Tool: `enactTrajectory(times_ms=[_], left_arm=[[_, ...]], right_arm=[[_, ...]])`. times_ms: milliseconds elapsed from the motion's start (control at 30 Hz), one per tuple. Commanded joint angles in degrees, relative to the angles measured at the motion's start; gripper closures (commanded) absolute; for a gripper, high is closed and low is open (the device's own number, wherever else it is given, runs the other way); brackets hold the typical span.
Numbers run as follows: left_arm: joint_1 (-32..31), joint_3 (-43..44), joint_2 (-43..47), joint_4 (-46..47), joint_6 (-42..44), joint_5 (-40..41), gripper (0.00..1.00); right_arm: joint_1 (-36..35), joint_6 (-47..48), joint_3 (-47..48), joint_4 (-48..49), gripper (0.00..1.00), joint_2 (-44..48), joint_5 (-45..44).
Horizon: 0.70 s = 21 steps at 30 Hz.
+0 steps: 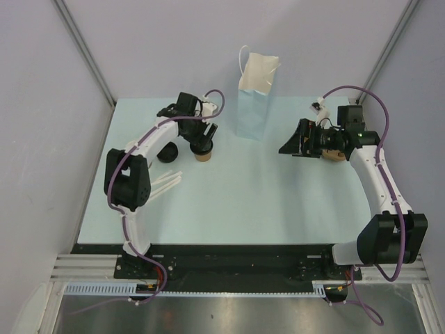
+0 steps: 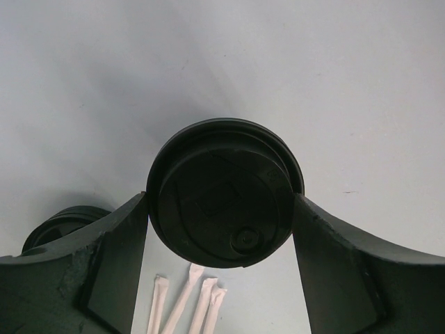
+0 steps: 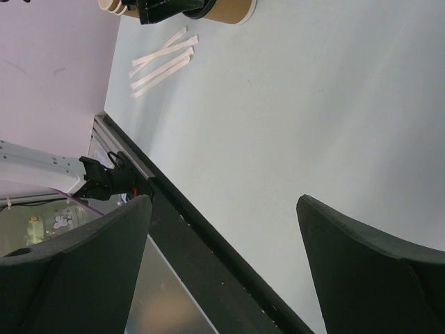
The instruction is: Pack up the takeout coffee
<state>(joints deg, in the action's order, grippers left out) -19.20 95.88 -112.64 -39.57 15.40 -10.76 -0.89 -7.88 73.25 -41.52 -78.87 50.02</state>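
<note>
The takeout coffee [image 1: 203,154], a brown paper cup under a black lid [image 2: 208,174], stands upright on the table left of centre. My left gripper [image 1: 201,138] comes down over it. In the left wrist view its two fingers [image 2: 115,264] press against opposite sides of the lid rim, so my left gripper [image 2: 221,198] is shut on the cup. My right gripper [image 1: 297,141] hovers over the right half of the table, turned sideways. Its jaws stand wide apart, and my right gripper [image 3: 224,202] has nothing between them. From there the cup [image 3: 229,10] shows at the top edge.
A light blue paper bag [image 1: 254,101] stands open at the back centre. A loose black lid [image 1: 167,153] lies left of the cup. Several white wrapped sticks [image 1: 167,184] lie nearer the front. A tan object [image 1: 335,154] sits partly hidden under my right wrist.
</note>
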Motion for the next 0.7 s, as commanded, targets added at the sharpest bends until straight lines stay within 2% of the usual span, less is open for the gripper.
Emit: enactTrajectory(times_ms=[0, 33, 133, 200, 233, 500, 633, 667], left_arm=[[1.01, 2.39, -0.30, 1.69, 1.04, -1.63, 0.35], [1.01, 2.39, -0.39, 1.60, 0.95, -1.54, 0.28], [1.01, 2.47, -0.21, 1.60, 0.69, -1.28, 0.14], [1.01, 2.65, 0.05, 1.52, 0.77, -1.19, 0.08], [1.01, 3.00, 0.14, 1.34, 0.60, -1.19, 0.01], [1.18, 9.50, 0.93, -3.05, 0.69, -1.54, 0.00], [1.27, 15.90, 2.51, -6.83, 0.69, -2.15, 0.00], [1.27, 16.70, 3.21, -8.49, 0.42, -2.94, 0.01]], right_arm=[[0.27, 0.41, 0.22, 1.09, 0.09, -0.32, 0.87], [0.27, 0.50, 0.22, 1.26, 0.09, -0.32, 0.87], [0.27, 0.23, 0.22, 1.44, 0.09, -0.41, 0.96], [0.27, 0.32, 0.22, 1.44, 0.09, -0.49, 1.04], [0.27, 0.23, 0.22, 1.35, 0.09, -0.49, 1.13], [0.36, 0.41, 0.31, 1.70, 0.08, -0.23, 1.13], [0.45, 1.28, 0.40, 1.88, 0.08, 0.56, 0.96], [2.27, 1.98, 0.75, 1.18, 0.08, 0.65, 0.96]])
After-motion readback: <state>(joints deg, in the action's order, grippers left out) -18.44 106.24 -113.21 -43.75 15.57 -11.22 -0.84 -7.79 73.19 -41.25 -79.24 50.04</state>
